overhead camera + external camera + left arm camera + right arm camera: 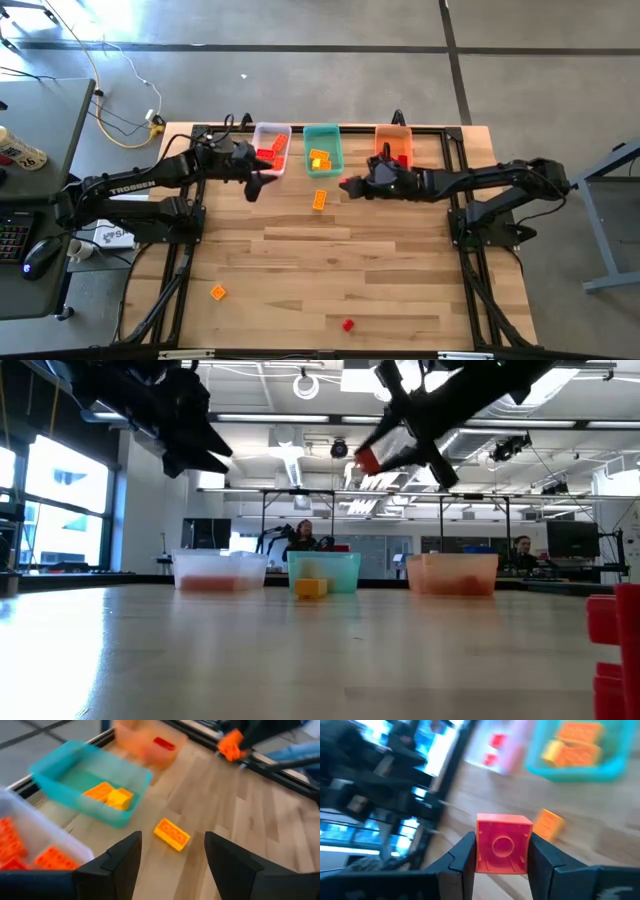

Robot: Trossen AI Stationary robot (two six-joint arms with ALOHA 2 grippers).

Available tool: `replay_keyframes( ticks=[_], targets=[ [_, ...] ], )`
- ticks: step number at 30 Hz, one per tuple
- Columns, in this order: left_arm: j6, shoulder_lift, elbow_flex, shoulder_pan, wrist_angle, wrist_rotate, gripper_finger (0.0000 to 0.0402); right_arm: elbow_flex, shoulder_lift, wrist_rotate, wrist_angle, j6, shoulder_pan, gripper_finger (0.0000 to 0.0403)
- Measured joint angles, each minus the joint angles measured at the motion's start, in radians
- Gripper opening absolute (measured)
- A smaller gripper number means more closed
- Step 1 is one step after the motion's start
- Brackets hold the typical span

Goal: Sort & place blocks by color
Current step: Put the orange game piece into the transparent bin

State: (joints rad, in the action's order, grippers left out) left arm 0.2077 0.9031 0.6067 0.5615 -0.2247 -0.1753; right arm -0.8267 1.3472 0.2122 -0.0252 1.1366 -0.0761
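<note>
My right gripper [349, 186] hangs above the table's middle, in front of the bins, shut on a square red block [502, 843], which also shows high up in the low view [368, 460]. My left gripper [258, 186] hovers open by the clear bin [271, 148], nothing between its fingers [172, 857]. A yellow-orange block [320, 198] lies flat on the table between the two grippers, and shows beyond the left fingers [171, 834]. The teal bin [321, 148] holds yellow-orange blocks [109, 796]. The clear bin holds orange-red blocks [30, 857]. My right gripper pinches the red block by two opposite side walls [481, 845] between its two fingers [462, 860]. The fingers come from the table's right side, slanting a little down. The block is lifted well clear of the table, its hollow underside toward the wrist camera.
An orange bin [393, 145] with a red block in it stands at the right end of the bin row. A yellow-orange block [218, 292] and a red block [347, 324] lie near the table's front edge. Bare wood lies between them and the bins.
</note>
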Motion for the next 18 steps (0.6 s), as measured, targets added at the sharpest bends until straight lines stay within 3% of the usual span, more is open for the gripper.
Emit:
replay_keyframes(
  ticks=[12,18],
  targets=[
    [-0.279,0.000,0.000,-0.083,0.299,-0.036,0.0202,-0.134,0.000,0.025,-0.054,-0.038,0.010,0.0107],
    [-0.315,0.000,0.000,-0.121,0.396,-0.023,0.0202,-0.208,0.000,0.046,-0.055,-0.080,0.025,0.0107]
  ],
)
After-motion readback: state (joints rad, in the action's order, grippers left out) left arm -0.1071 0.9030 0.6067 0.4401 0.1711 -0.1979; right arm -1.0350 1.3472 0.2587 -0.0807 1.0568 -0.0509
